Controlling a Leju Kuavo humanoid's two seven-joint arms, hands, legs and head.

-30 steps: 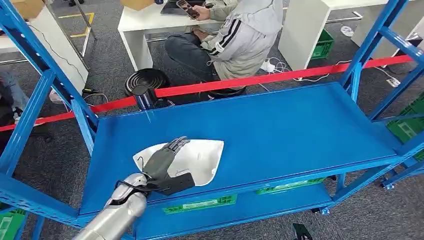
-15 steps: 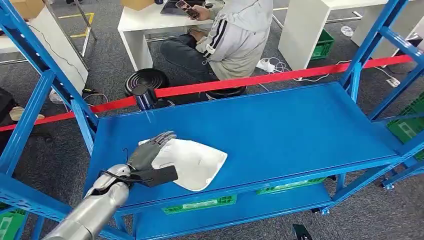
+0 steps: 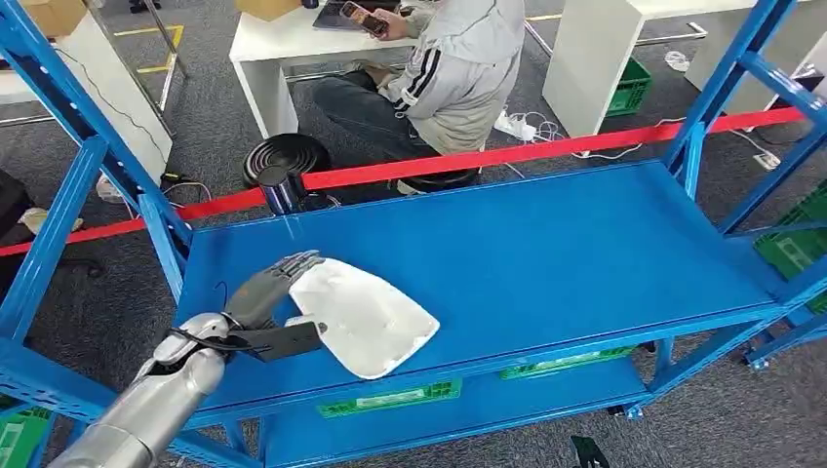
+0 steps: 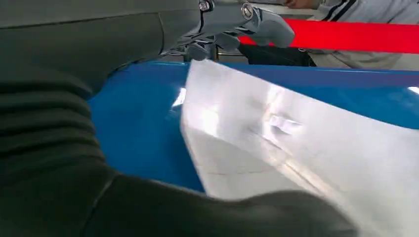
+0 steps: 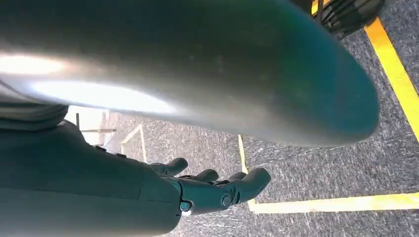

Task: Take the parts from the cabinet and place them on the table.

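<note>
A white, flat, shield-shaped part (image 3: 371, 317) lies near the front left of the blue cabinet shelf (image 3: 585, 244), with its left end raised a little. My left hand (image 3: 263, 302) grips that end: the fingers (image 3: 283, 271) lie over its far edge and the thumb (image 3: 288, 341) sits along its near edge. In the left wrist view the white part (image 4: 296, 148) lies between the fingers (image 4: 247, 19) and the thumb (image 4: 222, 212). My right hand (image 5: 212, 190) hangs over grey carpet with its fingers loosely extended and nothing in them.
A red tape barrier (image 3: 546, 151) runs along the back of the shelf. Behind it a person (image 3: 458, 68) sits at a white desk (image 3: 293, 39). Blue uprights (image 3: 88, 146) frame both ends. A black bin (image 3: 285, 156) stands behind, and green crates (image 3: 390, 400) sit on the lower shelf.
My left hand has moved left. The part has turned, so its wide end now faces the front right. The seated person has shifted slightly.
</note>
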